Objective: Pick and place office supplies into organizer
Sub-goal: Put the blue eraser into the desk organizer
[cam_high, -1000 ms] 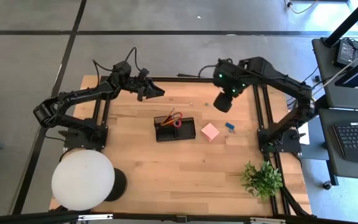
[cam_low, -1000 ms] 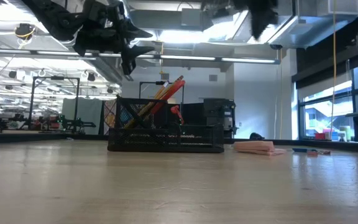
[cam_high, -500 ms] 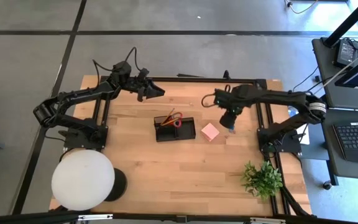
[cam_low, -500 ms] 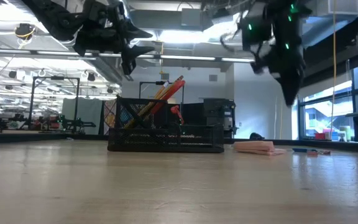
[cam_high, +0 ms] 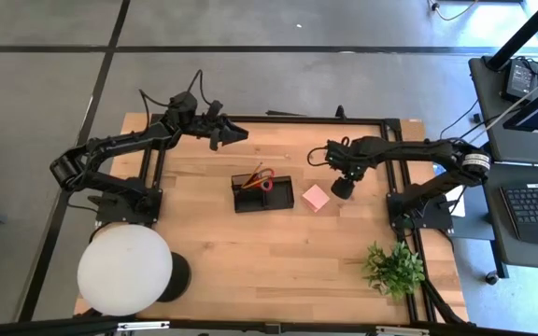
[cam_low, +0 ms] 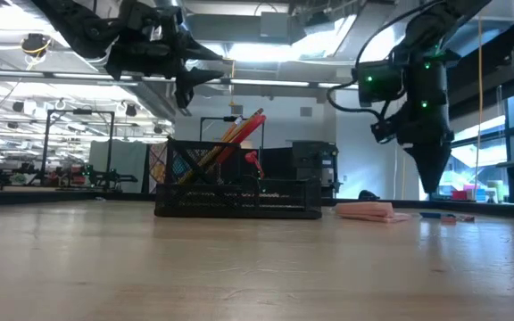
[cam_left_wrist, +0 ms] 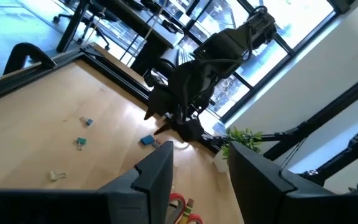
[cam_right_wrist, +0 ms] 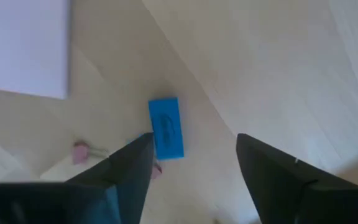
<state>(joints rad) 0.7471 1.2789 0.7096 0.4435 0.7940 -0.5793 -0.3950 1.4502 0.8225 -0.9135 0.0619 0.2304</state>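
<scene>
Right hand lowered over the small blue piece

High view: the right hand (cam_high: 342, 189) is seen lower than half a second ago, just beside the pink square sticky-note block (cam_high: 316, 197), right of the black compartmented organizer tray (cam_high: 263, 194) on the wooden tabletop (cam_high: 250, 252). Right wrist view: the flat blue rectangular piece (cam_right_wrist: 166, 127) lies between parted fingers (cam_right_wrist: 129, 165), long axis roughly along them. The left hand (cam_high: 234, 136) is held open at the tabletop's far edge.

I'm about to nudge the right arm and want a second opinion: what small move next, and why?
Probably shift the right pincer sideways until the blue piece sits between its open fingers, then lower. In the right wrist view the piece lies flat on the table, next to one finger rather than centered. The left pincer waits at the table's far edge.
</scene>
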